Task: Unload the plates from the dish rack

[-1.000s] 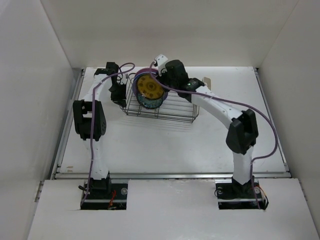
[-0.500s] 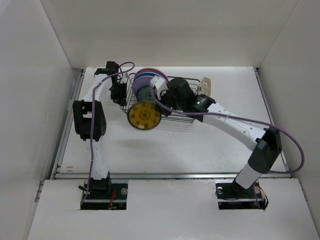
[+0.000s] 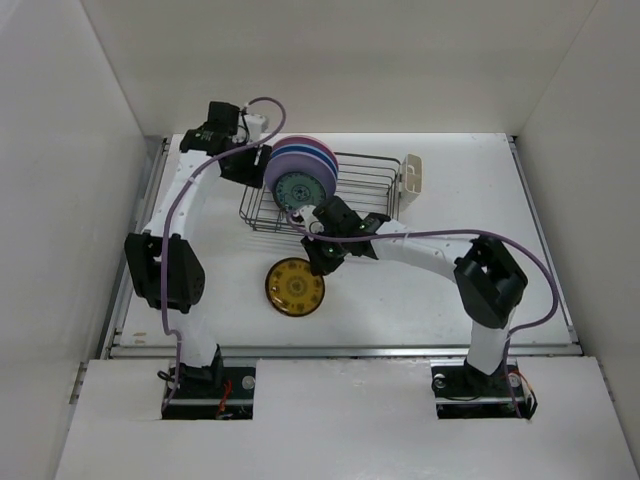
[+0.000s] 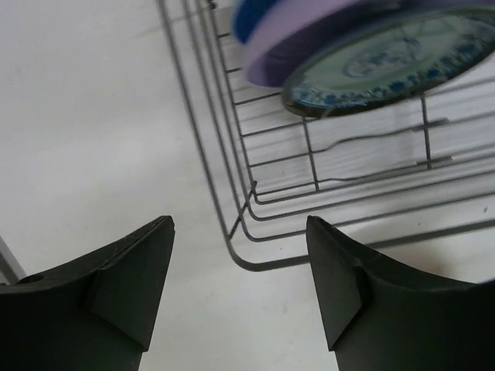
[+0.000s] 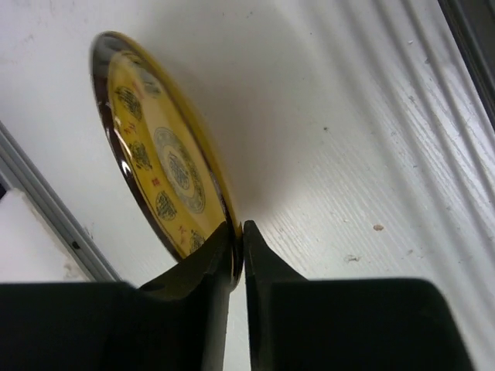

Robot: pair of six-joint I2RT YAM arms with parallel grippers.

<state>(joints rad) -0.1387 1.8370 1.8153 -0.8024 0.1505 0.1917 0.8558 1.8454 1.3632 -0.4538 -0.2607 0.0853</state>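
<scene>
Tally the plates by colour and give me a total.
yellow plate: 1
teal plate: 1
lavender plate: 1
blue plate: 1
pink plate: 1
Total: 5 clearly seen. The back of the stack in the dish rack is packed too tightly to tell whether more plates stand there.

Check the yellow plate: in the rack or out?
Out. The yellow plate is above the table, clear of the rack, rim in the right claw.
</scene>
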